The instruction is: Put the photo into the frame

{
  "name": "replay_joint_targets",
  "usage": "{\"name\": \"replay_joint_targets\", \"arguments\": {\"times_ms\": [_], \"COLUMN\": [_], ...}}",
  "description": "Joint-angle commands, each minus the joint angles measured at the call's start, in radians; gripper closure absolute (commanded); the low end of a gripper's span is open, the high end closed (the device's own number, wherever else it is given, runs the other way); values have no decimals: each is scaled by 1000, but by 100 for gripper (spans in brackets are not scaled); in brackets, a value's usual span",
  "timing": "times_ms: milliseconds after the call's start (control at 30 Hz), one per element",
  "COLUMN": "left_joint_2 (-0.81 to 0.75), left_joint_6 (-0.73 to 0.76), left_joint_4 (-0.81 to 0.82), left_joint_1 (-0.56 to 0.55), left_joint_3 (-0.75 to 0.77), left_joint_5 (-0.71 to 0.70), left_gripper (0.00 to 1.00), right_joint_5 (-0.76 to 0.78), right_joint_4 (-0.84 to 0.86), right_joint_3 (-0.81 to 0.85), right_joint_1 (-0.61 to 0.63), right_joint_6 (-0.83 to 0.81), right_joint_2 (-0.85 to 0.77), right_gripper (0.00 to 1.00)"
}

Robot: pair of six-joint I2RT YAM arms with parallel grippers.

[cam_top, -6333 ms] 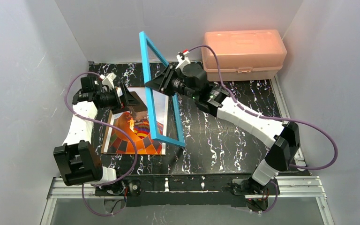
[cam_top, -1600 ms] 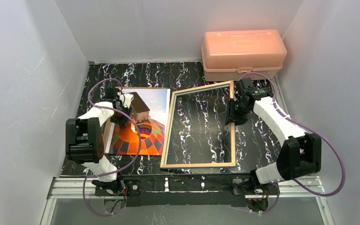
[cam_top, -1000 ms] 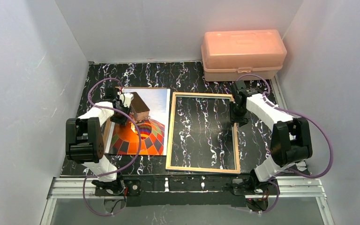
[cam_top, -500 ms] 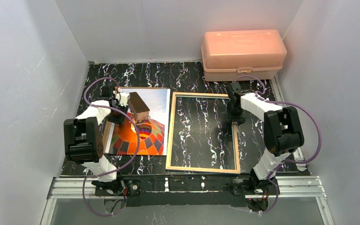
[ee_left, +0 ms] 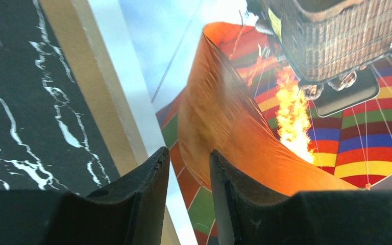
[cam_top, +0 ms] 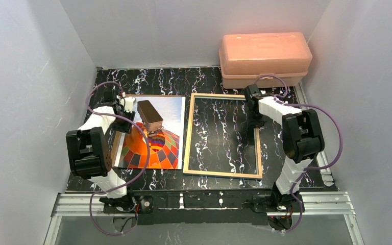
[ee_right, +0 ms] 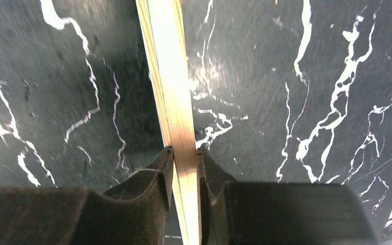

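My right pincer [ee_right: 185, 150] clamps the wood-edged picture frame [ee_right: 172, 76]; it may twist free. My left pincer [ee_left: 189, 155], narrow, empty, could crease the balloon-print photo [ee_left: 286, 132].

The left white-and-black robot arm [cam_top: 94, 122] is folded, elbow back near its base, wrist tipped down. Its left gripper [ee_left: 188, 155] holds its black fingers a narrow gap apart, with nothing between them. The right arm [cam_top: 273, 108] is folded likewise. Its right gripper [ee_right: 185, 150] points down, pinching the wood-edged picture frame [ee_right: 171, 76].
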Motion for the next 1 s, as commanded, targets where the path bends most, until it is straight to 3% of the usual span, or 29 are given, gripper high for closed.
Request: {"name": "replay_joint_targets", "arguments": {"times_ms": [0,267,400,567,700,833,967], "left_joint_2": [-7,-17,3,12,2,10,25], "left_joint_6": [16,29,13,13,10,8,9], "left_joint_4": [-79,-174,-219,-240,-240,-244,-253], "left_joint_1": [28,71,100,116,127,139,153], "left_joint_3": [83,187,256,297,300,288,279], "left_joint_5": [47,154,189,192,201,213,215], "left_gripper": [64,35,30,29,29,29,29], "right_joint_5": [100,107,151,155,147,151,76], "right_joint_4": [42,42,40,-14,-42,27,105], "right_joint_3": [80,139,127,136,133,129,212], "right_joint_1": [-6,-5,-4,-2,19,179,384], "right_joint_6": [8,-86,-126,-111,-60,36,147], "right_joint_2": [25,34,2,-11,-34,-119,-79], "right_gripper": [78,72,68,45,39,20,17]}}
